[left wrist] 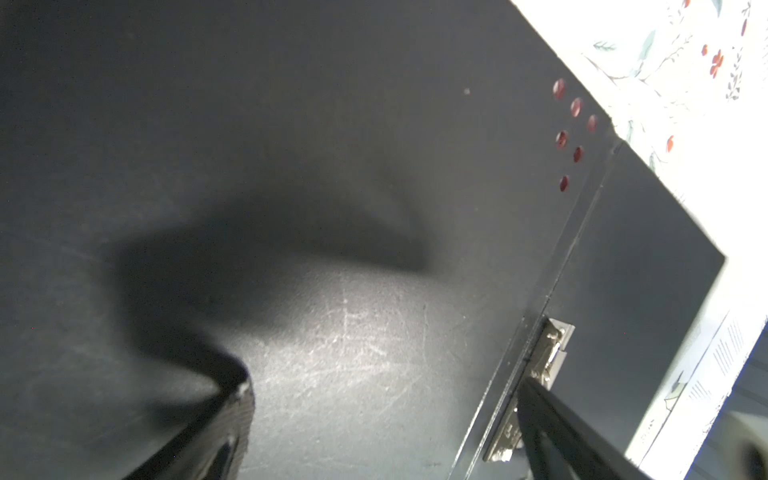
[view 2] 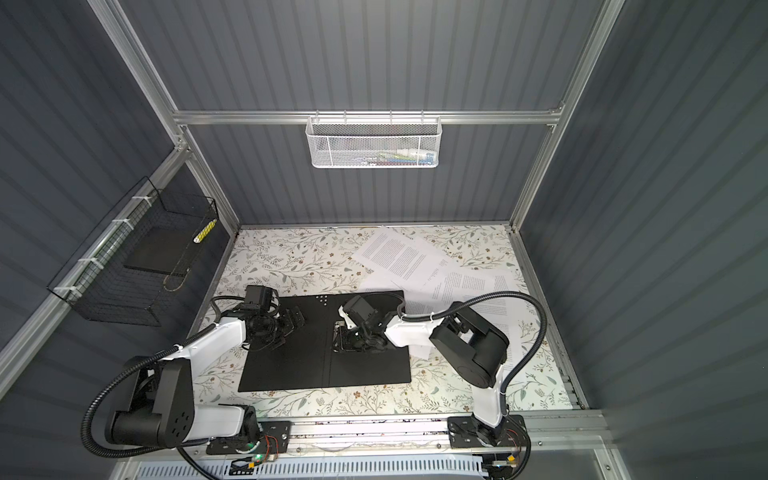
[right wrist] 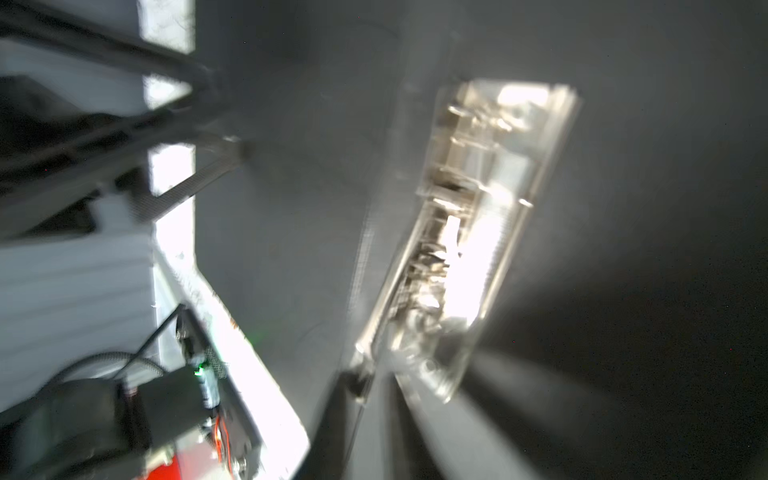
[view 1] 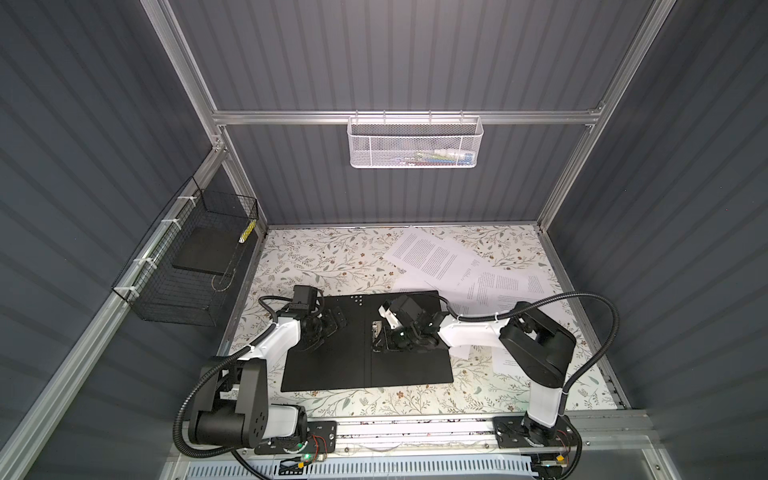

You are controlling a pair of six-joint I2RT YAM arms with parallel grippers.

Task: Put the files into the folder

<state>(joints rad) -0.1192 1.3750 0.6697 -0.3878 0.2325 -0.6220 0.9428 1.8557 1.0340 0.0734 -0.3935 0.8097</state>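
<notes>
Over table centre, both top views: folder (view 1: 328, 365) open flat on floral tabletop (view 1: 316, 257), matte black inside up. Bent left arm holds left gripper (view 1: 334, 322) low over left leaf. Right forearm is level, right gripper (view 1: 388, 338) at metal clip (view 1: 376, 327) by spine. White printed files (view 1: 432, 257) overlap loosely outside folder's far right corner.
Left wrist: fingers (left wrist: 224, 415) wide apart above scuffed black board; small holes (left wrist: 569, 133) show red.
Right wrist: blurred, shiny clip (right wrist: 478, 232) close; claw spread narrow.

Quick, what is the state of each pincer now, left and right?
Left pincer: open, holding nothing, over the open folder.
Right pincer: at the metal clip; open only a little.
</notes>
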